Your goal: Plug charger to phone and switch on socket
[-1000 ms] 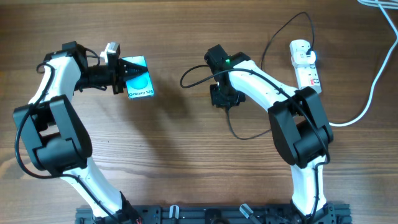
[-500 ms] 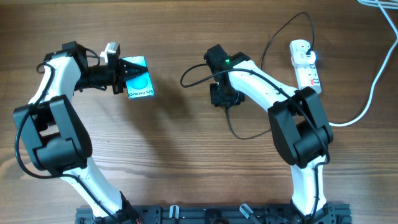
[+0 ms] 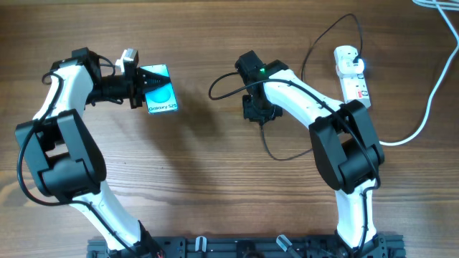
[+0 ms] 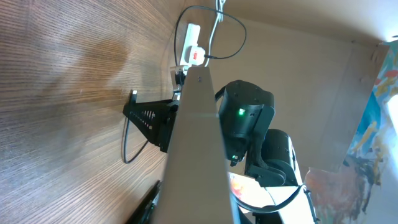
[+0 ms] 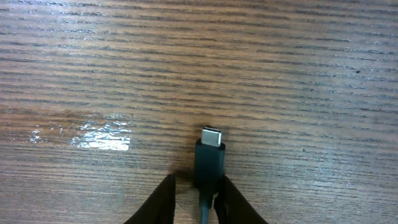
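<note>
**Operator:** So, where does the job stand?

**Observer:** You are in the plugging step, and nothing is joined yet. Your left pincer point(image 3: 143, 87) is pinching the phone point(image 3: 161, 89) by its long side, screen up, over the left side of the table point(image 3: 193, 186). In the left wrist view the phone point(image 4: 198, 143) shows only as a pale edge. It hangs well above the wood.

**Operator:** And the charger?

**Observer:** Your right pincer point(image 5: 198, 188) is part open around the black charger point(image 3: 267, 145) just behind its plug tip point(image 5: 210, 135). The metal tip sticks out ahead of the fingers over bare table. From above, that pincer point(image 3: 256, 112) sits well apart from the phone, near the middle. The cable loops back to the white adapter block point(image 3: 346, 54), which is seated in the socket point(image 3: 355, 82) at the far right.

**Operator:** What does the next move need?

**Observer:** I judge that you must close on the charger and carry the tip leftward to the phone's short end, the one beside the "Galaxy" lettering. Line the flat tip up with the port and press straight in while your left pincer braces the phone. The port itself is not visible, so approach slowly. Switching on the socket comes after that.
</note>
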Tool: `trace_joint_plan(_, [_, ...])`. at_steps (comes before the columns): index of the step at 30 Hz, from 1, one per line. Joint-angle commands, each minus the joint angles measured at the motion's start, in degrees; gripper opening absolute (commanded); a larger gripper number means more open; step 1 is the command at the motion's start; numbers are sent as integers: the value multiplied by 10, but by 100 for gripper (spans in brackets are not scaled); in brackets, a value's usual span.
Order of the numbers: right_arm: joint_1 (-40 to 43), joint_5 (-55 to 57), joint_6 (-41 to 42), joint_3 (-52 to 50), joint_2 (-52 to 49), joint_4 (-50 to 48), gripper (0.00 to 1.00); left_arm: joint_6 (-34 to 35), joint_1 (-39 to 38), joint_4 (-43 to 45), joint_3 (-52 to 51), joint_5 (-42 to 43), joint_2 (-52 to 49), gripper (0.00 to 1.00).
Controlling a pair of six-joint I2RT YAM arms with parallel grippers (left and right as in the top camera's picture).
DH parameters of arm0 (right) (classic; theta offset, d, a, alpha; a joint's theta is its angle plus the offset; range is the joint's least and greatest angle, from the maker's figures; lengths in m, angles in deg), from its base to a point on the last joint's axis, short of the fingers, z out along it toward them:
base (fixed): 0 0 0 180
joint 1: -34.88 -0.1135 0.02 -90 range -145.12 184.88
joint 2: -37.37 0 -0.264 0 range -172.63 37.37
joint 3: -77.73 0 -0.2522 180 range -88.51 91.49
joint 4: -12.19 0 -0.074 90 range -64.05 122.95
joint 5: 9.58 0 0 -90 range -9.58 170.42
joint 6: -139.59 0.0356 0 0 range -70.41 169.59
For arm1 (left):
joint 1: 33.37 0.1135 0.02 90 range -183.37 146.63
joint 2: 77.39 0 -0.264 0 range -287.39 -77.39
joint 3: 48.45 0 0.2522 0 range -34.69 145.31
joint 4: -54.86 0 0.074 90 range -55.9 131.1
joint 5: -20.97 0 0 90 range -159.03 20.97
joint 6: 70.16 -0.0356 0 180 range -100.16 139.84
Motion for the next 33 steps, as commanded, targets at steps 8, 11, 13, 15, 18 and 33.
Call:
trace_joint_plan(8, [3, 28, -2, -11, -25, 0, 24, -10, 2, -1, 0, 14, 9, 4])
trace_joint_plan(11, [3, 27, -4, -11, -25, 0, 25, -10, 2, -1, 0, 14, 9, 4])
trace_joint_plan(13, [3, 27, -5, -11, -25, 0, 22, -8, 2, -1, 0, 14, 9, 4])
trace_joint_plan(15, [3, 27, -4, -11, -25, 0, 11, -8, 3, 0, 0, 14, 9, 4])
trace_joint_plan(18, [3, 27, -1, -11, -25, -1, 4, -8, 3, 2, 0, 14, 9, 4])
trace_joint_plan(33, [3, -61, -100, -11, -21, -16, 4, 10, 3, -19, 0, -35, 9, 4])
